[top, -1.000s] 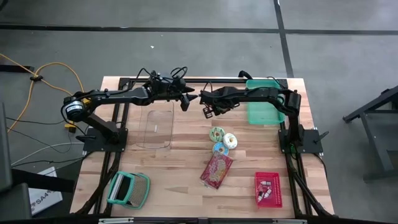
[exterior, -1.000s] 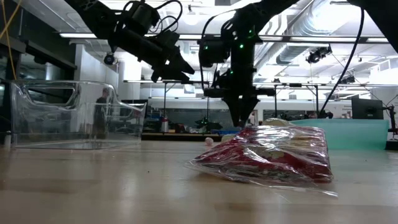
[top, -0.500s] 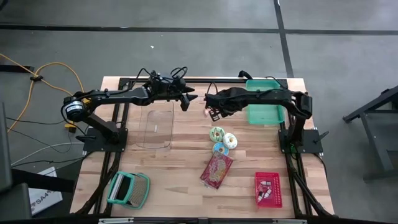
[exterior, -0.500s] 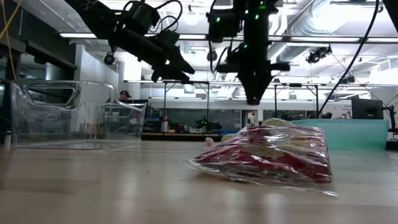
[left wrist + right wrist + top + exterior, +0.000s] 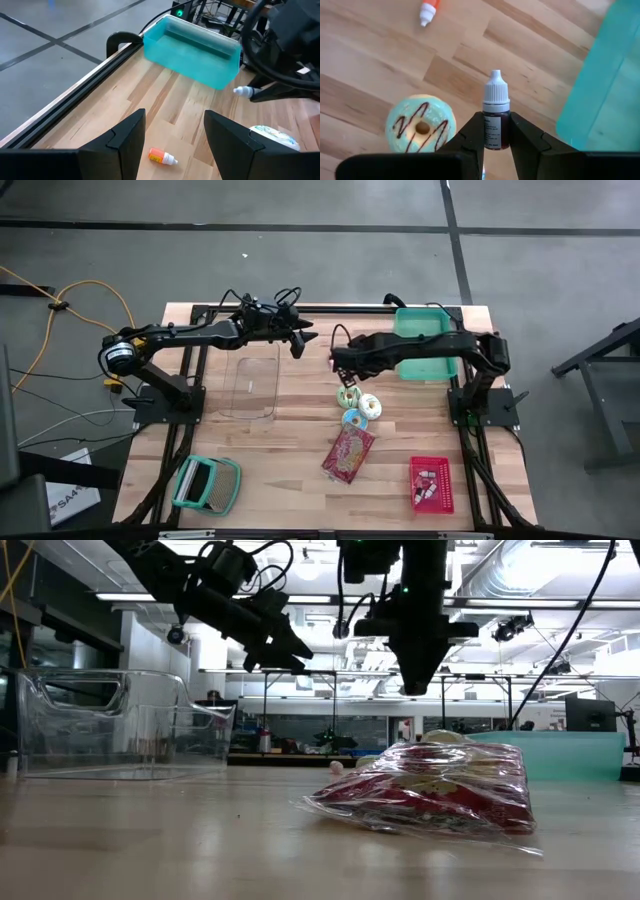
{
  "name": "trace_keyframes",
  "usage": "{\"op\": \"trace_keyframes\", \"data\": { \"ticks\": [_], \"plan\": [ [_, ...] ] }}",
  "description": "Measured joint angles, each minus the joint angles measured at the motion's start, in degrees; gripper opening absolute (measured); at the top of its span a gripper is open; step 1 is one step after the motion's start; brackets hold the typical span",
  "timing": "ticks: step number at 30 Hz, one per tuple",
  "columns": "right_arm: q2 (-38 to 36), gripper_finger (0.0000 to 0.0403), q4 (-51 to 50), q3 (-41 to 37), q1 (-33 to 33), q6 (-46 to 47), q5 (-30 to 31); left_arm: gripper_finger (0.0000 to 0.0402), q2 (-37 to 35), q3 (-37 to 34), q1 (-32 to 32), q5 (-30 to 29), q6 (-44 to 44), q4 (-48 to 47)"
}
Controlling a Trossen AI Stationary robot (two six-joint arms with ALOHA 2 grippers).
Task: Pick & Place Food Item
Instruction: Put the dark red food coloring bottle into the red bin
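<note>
The right gripper (image 5: pixel 496 142) has its fingers (image 5: pixel 472 135) nearly closed around a small dropper bottle (image 5: pixel 496 120), pinching the lower body while the white cap and most of the label stand clear beyond them. In the high view this gripper (image 5: pixel 345 372) hangs just above the doughnuts (image 5: pixel 358 404), beside the teal bin (image 5: pixel 421 322).

The grip looks narrow: only the base of a smooth, rounded bottle is caught, so a quick swing or a wrist roll could let it pivot or slide out, probably onto the blue-iced doughnut (image 5: pixel 421 128) below. Carrying it low toward the teal bin could also knock it against the bin's wall.

The bottle is small, with a dark-filled body, a pale printed label and a ribbed white cap with a nozzle tip; it lies sideways in the grip. A second, orange bottle (image 5: pixel 428 10) lies on the tabletop (image 5: pixel 380 55), well apart from the teal bin.

The left gripper (image 5: pixel 298 338) waits across from the teal bin, its fingers (image 5: pixel 127 135) spread wide and holding nothing.
</note>
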Motion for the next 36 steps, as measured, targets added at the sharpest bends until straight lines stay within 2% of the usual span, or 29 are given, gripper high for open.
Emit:
{"op": "trace_keyframes", "data": {
  "ticks": [8,13,26,36],
  "plan": [
    [0.00,0.0064,-1.28,0.00,4.53,5.05,-1.42,0.0195,0.02,0.00,0.00,0.02,0.00,0.00],
    [0.00,0.0064,-3.49,0.00,9.11,12.02,-1.61,0.0195,0.02,0.00,0.00,0.02,0.00,0.00],
    [0.00,0.0064,-10.28,0.00,26.26,39.59,-5.41,0.0195,0.04,0.00,0.00,0.01,0.01,0.01],
    [0.07,0.0064,-12.81,0.00,40.64,63.42,-11.37,0.0195,0.04,0.00,0.00,0.00,0.00,0.00]
  ]
}}
